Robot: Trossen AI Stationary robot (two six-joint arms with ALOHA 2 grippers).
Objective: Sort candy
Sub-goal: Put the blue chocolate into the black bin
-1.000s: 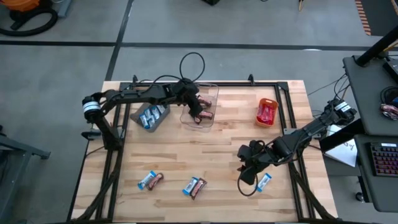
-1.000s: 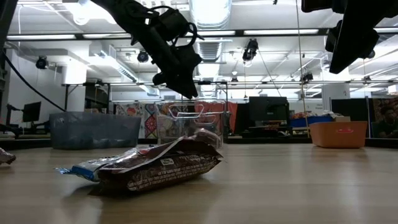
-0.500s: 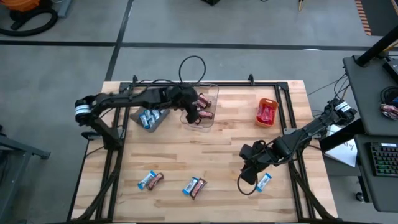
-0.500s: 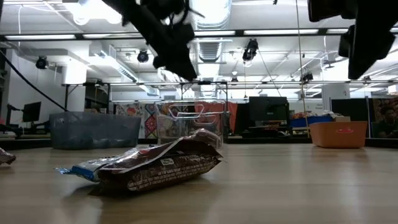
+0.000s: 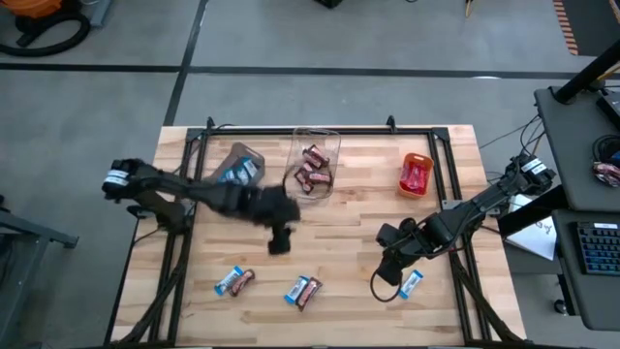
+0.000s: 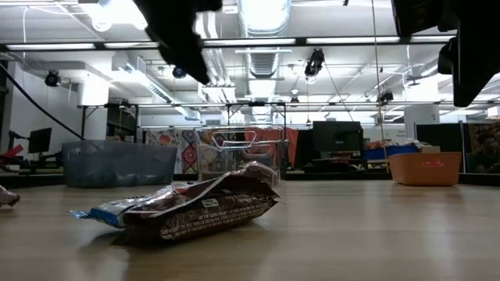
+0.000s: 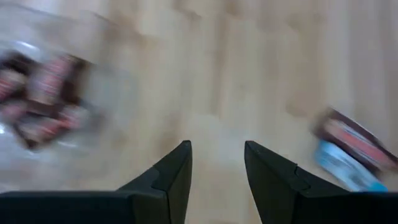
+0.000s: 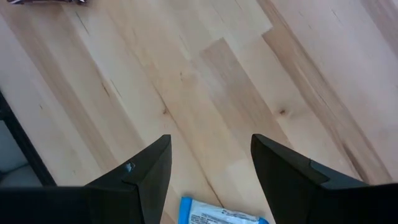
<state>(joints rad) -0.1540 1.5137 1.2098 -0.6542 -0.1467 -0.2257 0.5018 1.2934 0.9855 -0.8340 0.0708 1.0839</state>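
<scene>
Candy bars lie on the wooden table in the high view: a blue and a brown one (image 5: pixel 233 281) at near left, another such pair (image 5: pixel 303 291) beside it, and a single blue bar (image 5: pixel 411 283) at near right. My left gripper (image 5: pixel 279 240) hangs open over bare wood at the table's middle, nothing between its fingers (image 7: pixel 216 146). My right gripper (image 5: pixel 387 273) stands open above the table beside the single blue bar (image 8: pixel 217 216), clear of it. The low view shows a brown bar lying on a blue one (image 6: pixel 199 211) up close.
Along the far edge stand a grey bin (image 5: pixel 237 167) with blue bars, a clear bin (image 5: pixel 315 163) with brown bars (image 7: pixel 40 93) and an orange bin (image 5: pixel 417 174) with red ones. A black frame (image 5: pixel 291 129) runs round the table.
My left gripper has left the clear bin and swung fast toward the table's near edge and a little left, out over the middle of the table. The brown bars stay in the clear bin.
</scene>
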